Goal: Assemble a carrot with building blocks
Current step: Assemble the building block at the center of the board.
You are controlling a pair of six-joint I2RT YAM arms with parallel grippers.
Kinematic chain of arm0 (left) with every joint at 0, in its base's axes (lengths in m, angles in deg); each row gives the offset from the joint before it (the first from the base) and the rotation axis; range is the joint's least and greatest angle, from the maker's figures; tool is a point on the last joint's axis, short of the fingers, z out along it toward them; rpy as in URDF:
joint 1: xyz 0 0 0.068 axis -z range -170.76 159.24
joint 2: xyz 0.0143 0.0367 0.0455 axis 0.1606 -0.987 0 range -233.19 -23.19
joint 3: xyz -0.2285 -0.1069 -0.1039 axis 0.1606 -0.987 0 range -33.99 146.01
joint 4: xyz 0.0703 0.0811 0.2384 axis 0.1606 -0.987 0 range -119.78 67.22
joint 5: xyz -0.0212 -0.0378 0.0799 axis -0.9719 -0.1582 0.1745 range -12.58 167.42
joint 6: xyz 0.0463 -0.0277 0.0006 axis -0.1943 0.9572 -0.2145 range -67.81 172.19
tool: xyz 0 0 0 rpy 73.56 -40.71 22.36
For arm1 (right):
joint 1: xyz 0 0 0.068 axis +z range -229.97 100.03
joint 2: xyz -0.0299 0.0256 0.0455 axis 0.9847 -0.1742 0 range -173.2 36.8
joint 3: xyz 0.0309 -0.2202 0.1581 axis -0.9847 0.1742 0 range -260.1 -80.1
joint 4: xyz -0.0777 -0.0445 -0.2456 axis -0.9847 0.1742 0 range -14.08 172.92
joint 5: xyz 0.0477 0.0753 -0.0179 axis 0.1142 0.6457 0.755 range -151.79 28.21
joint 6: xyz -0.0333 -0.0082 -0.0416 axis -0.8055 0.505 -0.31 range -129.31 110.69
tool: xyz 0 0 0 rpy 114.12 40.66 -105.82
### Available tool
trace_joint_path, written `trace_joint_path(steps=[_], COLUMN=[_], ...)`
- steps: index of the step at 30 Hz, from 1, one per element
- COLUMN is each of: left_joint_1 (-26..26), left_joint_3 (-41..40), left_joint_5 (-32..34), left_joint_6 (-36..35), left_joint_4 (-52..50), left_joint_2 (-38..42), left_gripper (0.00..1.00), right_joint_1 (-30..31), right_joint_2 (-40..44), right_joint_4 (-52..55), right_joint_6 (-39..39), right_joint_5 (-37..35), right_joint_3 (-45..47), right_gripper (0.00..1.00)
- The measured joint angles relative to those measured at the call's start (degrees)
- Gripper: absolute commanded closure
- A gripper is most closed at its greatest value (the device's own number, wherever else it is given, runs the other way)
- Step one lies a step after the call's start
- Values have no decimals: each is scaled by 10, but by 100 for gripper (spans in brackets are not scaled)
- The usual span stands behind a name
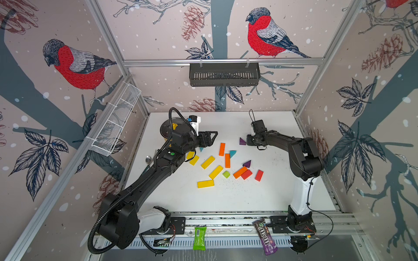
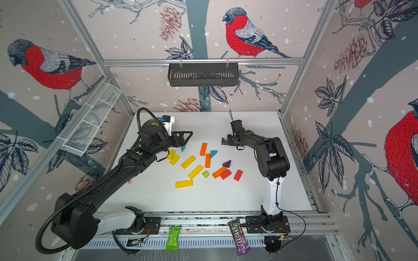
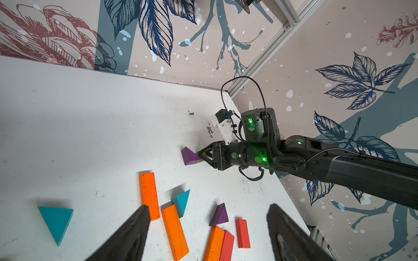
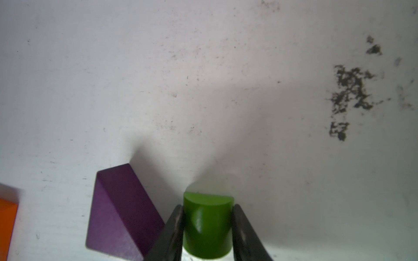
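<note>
**Right gripper pinches a green block at the far side of the table**

The black slotted basket (image 1: 224, 74) hangs on the back rail (image 1: 158, 62), and the white wire basket (image 1: 115, 122) hangs at the left side. What they hold does not show. The yellow pot (image 1: 168, 139) stands at the far left of the table (image 1: 226, 198), half hidden behind the left arm (image 1: 158, 171), with its dark lid (image 1: 164, 130) on it.

The right gripper (image 4: 207, 206) is pressed onto a green half-round block (image 4: 207, 230), low over the table, and a purple triangle (image 4: 119, 214) lies just beside it. The left gripper (image 1: 213, 138) is spread with nothing between its fingers, above the far end of the building blocks (image 1: 214, 171). These lie scattered flat in the middle of the table.

The widest bare part of the table is between the blocks and the front rail (image 1: 226, 220). A green packet (image 1: 200, 241) and an M&M's bag (image 1: 265, 236) lie across that rail. A second bare strip runs along the far table edge.
</note>
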Motion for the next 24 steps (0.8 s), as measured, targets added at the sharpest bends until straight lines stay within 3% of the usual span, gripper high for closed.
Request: trace_joint_path(steps=[13,24], left_joint_1=[0,0], left_joint_3=[0,1], left_joint_5=[0,0], left_joint_6=[4,5], left_joint_4=[-1,-2], left_joint_2=[-3,-3], left_gripper=[18,18], right_joint_1=[-2,-21], right_joint_2=[24,56], right_joint_4=[7,9], right_joint_6=[17,12], right_joint_5=[29,28], right_joint_3=[9,43], right_gripper=[56,69])
